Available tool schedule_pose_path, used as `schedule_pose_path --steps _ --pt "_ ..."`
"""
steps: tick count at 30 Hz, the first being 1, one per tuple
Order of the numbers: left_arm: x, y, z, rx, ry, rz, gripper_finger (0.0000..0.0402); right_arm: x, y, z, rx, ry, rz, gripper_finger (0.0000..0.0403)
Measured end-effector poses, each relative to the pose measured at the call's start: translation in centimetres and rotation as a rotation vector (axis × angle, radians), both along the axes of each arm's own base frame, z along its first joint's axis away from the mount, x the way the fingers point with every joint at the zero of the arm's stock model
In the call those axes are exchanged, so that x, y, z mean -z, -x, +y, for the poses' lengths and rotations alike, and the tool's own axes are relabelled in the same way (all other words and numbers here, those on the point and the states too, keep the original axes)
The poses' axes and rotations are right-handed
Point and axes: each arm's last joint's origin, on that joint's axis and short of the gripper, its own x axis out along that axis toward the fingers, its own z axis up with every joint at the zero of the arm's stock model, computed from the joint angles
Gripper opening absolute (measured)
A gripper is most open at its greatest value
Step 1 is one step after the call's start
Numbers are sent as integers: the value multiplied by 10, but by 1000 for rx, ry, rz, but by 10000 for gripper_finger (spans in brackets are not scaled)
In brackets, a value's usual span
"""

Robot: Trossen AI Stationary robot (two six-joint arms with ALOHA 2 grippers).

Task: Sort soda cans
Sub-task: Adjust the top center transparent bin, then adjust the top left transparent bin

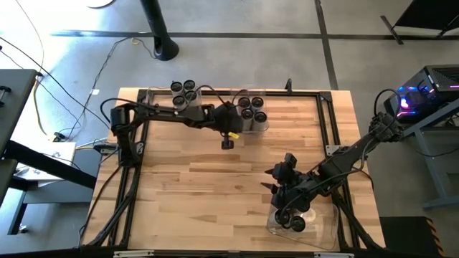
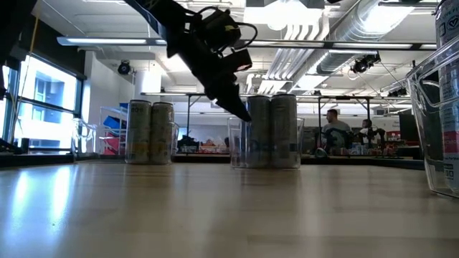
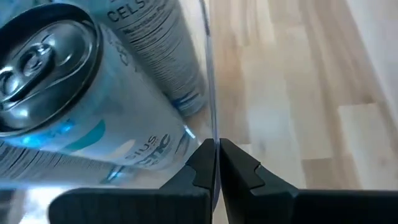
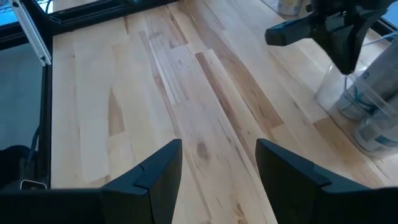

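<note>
Several soda cans (image 1: 251, 107) stand upright in a clear plastic bin (image 2: 265, 136) at the table's far middle; up close they show as cans (image 3: 56, 81) in the left wrist view. More cans (image 1: 183, 93) stand in a group on the table at the far left. My left gripper (image 3: 214, 165) is shut on that bin's near wall and reaches in from the left. My right gripper (image 4: 217, 162) hangs open over bare table at the near right, with nothing between its fingers. My left gripper pinches the clear bin's thin near wall (image 3: 212, 112) at its upper rim. One finger (image 3: 199, 168) is on the cans' side and the other finger (image 3: 242, 171) outside. The fingers slant down from the table's left. The bin stands on the table.
A second clear bin (image 1: 305, 226) sits at the table's near right corner, below my right arm; it also shows at the right of the low view as a tall clear wall (image 2: 441, 107). A dark frame (image 1: 215, 92) runs around the table. Bare wood lies in the middle.
</note>
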Motion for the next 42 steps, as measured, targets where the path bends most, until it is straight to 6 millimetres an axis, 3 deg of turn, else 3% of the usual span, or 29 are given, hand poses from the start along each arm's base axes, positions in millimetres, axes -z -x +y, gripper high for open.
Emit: schedule_pose_path --steps 12,20,29,38,42 --pt "1 7 22 11 53 -10 14 0 0 0 1 -4 -5 200" --pt "-7 15 20 -16 66 10 98 0 0 0 1 -4 -5 200" --pt "-64 41 12 -12 43 -91 191 0 0 0 -2 3 0 200" --pt "-135 86 -11 -47 3 -252 200 0 1 -1 19 42 -8 200" --pt "-140 105 -36 19 10 -272 200 -2 6 12 -90 -103 53 199"
